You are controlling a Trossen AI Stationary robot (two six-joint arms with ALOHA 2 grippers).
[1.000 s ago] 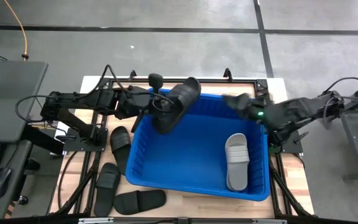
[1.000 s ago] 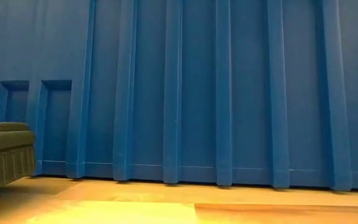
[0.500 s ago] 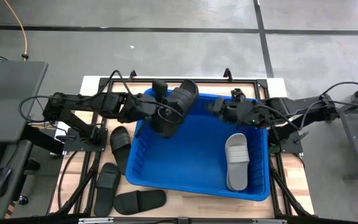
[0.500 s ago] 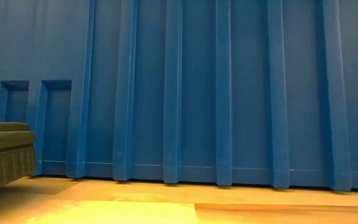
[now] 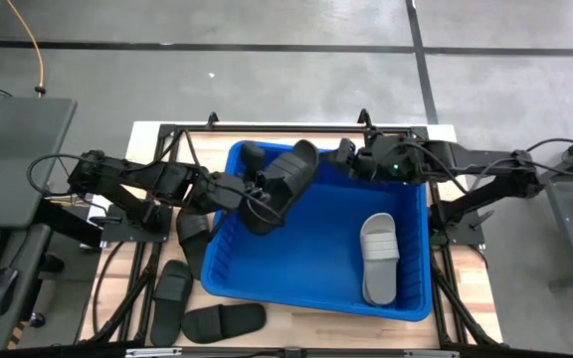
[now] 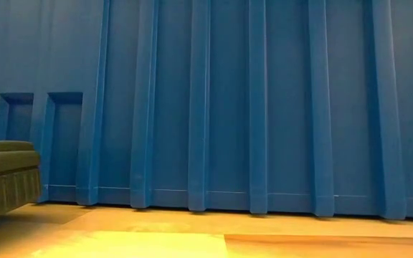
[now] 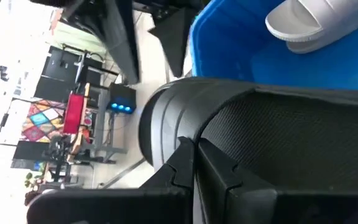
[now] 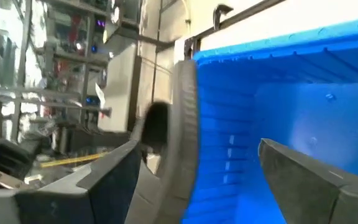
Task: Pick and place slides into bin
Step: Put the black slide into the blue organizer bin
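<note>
The blue bin (image 5: 267,283) stands mid-table; its ribbed wall fills the low view (image 6: 228,107). My left gripper (image 5: 251,193) is shut on a black slide (image 5: 285,179) held tilted over the bin's far left part. My right gripper (image 5: 340,159) is open and empty above the bin's far rim, just right of that slide's upper end; its wrist view shows the slide edge-on (image 8: 185,130) beyond the spread fingers. A light grey slide (image 5: 378,257) lies flat in the bin, and also shows in the left wrist view (image 7: 303,22). My left gripper holds the black slide by its left long edge (image 5: 263,191), coming level from the table's left. In the wrist view one dark finger (image 7: 191,180) lies against the slide's textured face (image 7: 291,137); the other finger shows beside it at the slide's edge. The slide is lifted clear, tilted, one end up toward the far rim.
Three black slides lie on the table left of the bin, one beside its left wall (image 5: 192,234), one farther forward (image 5: 172,296) and one near the front edge (image 5: 224,320); one shows in the low view (image 6: 2,179). A grey desk (image 5: 8,159) stands left of the table.
My right gripper has gone toward the table's left along the bin's far rim, ending close to the black slide. My left gripper has carried the slide a little toward the near edge, still over the bin's left part; the slide stays tilted.
</note>
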